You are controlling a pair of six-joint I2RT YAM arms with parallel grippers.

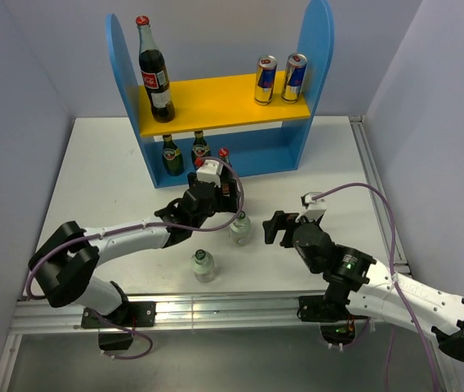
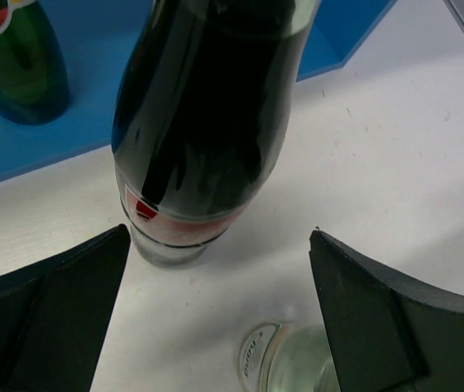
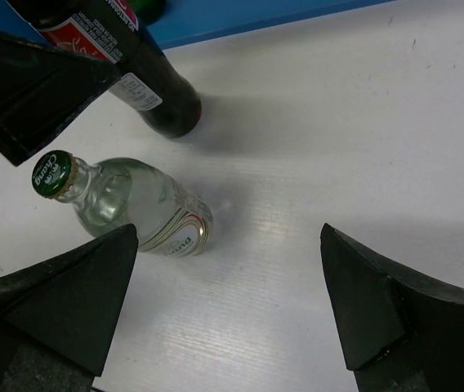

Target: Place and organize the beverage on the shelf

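The shelf (image 1: 318, 49) has blue side panels and a yellow upper board. On that board stand one cola bottle (image 1: 155, 77) and two slim cans (image 1: 265, 80). A second cola bottle (image 2: 203, 122) stands on the table before the shelf's base. My left gripper (image 2: 220, 233) is open with this bottle just beyond its fingertips, untouched. In the top view the left gripper (image 1: 222, 189) hides most of it. Two small clear green-capped bottles stand on the table, one (image 1: 240, 229) by the left gripper, one (image 1: 204, 265) nearer. My right gripper (image 3: 229, 229) is open and empty, right of the clear bottle (image 3: 134, 208).
Two dark green bottles (image 1: 171, 155) stand on the shelf's lower level at the left; one shows in the left wrist view (image 2: 15, 65). A metal rail (image 1: 379, 188) runs along the table's right edge. Grey walls close in both sides.
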